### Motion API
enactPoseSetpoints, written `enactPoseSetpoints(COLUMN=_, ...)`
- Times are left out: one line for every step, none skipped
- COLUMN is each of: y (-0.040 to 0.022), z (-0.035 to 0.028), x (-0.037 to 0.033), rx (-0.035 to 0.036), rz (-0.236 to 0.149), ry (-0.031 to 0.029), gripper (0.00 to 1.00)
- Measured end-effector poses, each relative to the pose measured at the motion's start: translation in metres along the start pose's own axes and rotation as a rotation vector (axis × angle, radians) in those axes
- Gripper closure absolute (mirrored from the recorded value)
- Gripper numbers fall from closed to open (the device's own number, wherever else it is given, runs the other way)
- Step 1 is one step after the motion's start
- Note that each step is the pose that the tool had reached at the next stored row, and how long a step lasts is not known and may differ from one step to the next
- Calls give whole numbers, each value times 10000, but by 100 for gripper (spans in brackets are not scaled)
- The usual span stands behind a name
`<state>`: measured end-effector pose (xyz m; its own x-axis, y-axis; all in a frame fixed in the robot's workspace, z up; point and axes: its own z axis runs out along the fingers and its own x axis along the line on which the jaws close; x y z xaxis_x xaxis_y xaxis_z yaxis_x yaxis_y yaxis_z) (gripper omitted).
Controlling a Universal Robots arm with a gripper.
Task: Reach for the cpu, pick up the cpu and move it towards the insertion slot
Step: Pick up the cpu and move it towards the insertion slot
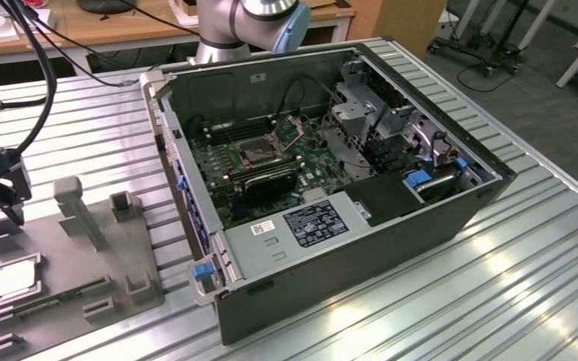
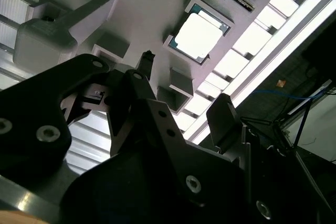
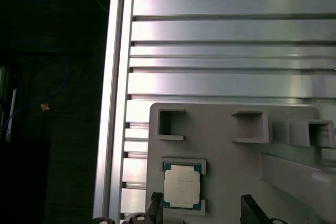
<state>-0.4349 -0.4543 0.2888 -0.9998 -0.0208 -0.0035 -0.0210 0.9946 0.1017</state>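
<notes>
The hand (image 1: 10,207) hangs over the grey holder (image 1: 78,263) with its two black fingers (image 2: 226,116) spread wide and nothing between them. It touches neither the holder nor anything on it.

The cpu (image 1: 15,280) lies flat in a shallow square recess of the holder, pale metal face up, near the holder's edge on the exterior view's left. In both wrist views the cpu (image 2: 198,36) (image 3: 181,186) rests squarely in that recess below the hand (image 3: 202,205), clear of both fingertips. Small empty square pockets (image 3: 170,123) of the holder lie just beside it. A tall grey post (image 1: 80,210) rises from the holder near the hand.

The insertion slot (image 1: 259,153) is a dark square socket on the green board (image 1: 309,143), well apart from the holder. It sits inside the open computer case (image 1: 369,248), which stands beside the holder on the exterior view's right. Holder and case both rest on the ribbed metal surface (image 1: 490,286).
</notes>
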Motion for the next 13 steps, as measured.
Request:
enactPoseSetpoints(y=0, z=0, x=0, rx=0, rz=0, ry=0, gripper=32)
enactPoseSetpoints(y=0, z=0, x=0, rx=0, rz=0, ry=0, gripper=32)
enactPoseSetpoints(y=0, z=1, x=0, rx=-1, rz=0, ry=-1, gripper=32)
enactPoseSetpoints(y=0, z=1, x=0, rx=0, rz=0, ry=-1, gripper=32)
enactPoseSetpoints(y=0, z=1, x=0, rx=0, rz=0, ry=-1, gripper=32)
enactPoseSetpoints(y=0, z=1, x=0, rx=0, rz=0, ry=-1, gripper=32)
enactPoseSetpoints(y=0, z=1, x=0, rx=0, rz=0, ry=-1, gripper=32)
enactPoseSetpoints(y=-1, z=2, x=1, rx=-1, rz=-1, ry=-2, gripper=32)
enactPoseSetpoints(y=-1, z=3, x=3, rx=-1, rz=-2, ry=-2, gripper=32)
enactPoseSetpoints(y=-1, z=4, x=9, rx=-1, rz=-1, ry=-2, gripper=32)
enactPoseSetpoints(y=0, z=4, x=19, rx=-1, rz=0, ry=-1, gripper=32)
enactPoseSetpoints(y=0, z=6, x=28, rx=0, rz=0, ry=-1, gripper=32)
enactPoseSetpoints(y=0, z=9, x=38, rx=-1, rz=0, ry=-1, gripper=32)
